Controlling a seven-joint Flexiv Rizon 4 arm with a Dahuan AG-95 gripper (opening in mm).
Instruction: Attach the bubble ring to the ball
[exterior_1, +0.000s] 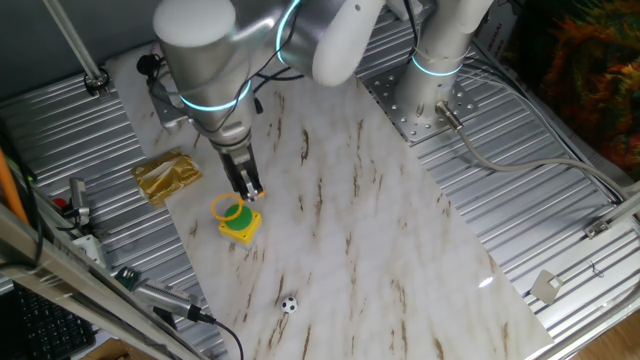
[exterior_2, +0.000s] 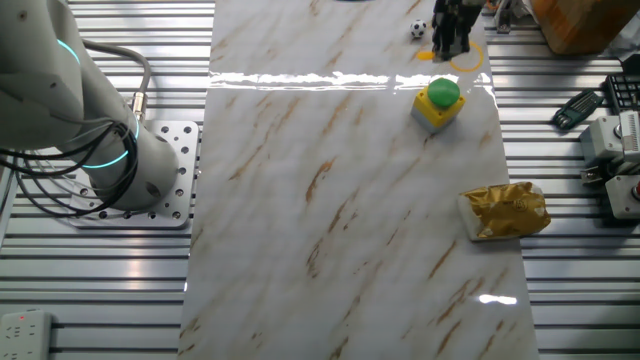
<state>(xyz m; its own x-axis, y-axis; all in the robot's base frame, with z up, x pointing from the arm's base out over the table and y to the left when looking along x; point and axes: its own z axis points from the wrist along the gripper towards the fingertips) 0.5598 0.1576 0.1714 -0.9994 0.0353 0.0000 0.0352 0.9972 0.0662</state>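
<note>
On the table (exterior_1: 350, 200), the button box (exterior_1: 241, 222) sits near one edge, the foil packet (exterior_1: 167, 176) at its ten o'clock, the ball (exterior_1: 289, 304) at five o'clock, well apart.

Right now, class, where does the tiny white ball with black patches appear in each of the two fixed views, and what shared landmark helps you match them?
One fixed view: the tiny white ball with black patches lies low, just left of centre, on the marble board.
The other fixed view: it sits near the top edge, right of centre, beside the pincer.
Shared landmark: the yellow box with the green round button.
</note>
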